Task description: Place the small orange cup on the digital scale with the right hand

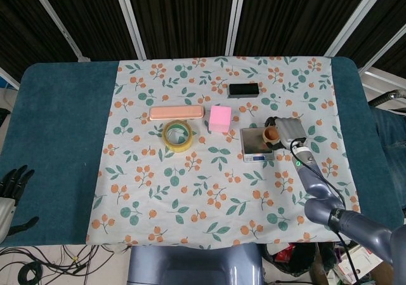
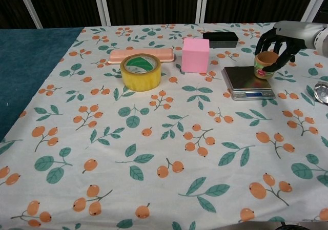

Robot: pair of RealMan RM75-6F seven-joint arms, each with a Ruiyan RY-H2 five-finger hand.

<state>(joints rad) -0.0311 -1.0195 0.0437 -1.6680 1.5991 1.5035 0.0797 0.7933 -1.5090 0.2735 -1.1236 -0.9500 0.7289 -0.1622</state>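
The small orange cup (image 1: 270, 134) (image 2: 265, 65) is upright over the right edge of the digital scale (image 1: 255, 143) (image 2: 245, 80), a flat silver plate with a blue display strip in front. My right hand (image 1: 287, 131) (image 2: 280, 39) grips the cup from the right and above, with its dark fingers (image 2: 266, 40) wrapped round the rim. Whether the cup's base touches the plate I cannot tell. My left hand (image 1: 10, 187) hovers at the table's left front edge with its fingers apart, holding nothing.
A pink cube (image 1: 220, 118) (image 2: 196, 55) stands just left of the scale, with a black box (image 1: 243, 89) (image 2: 220, 36) behind it. Further left are a yellow tape roll (image 1: 178, 135) (image 2: 141, 71) and a salmon case (image 1: 176, 112). A spoon bowl (image 2: 322, 92) lies right of the scale.
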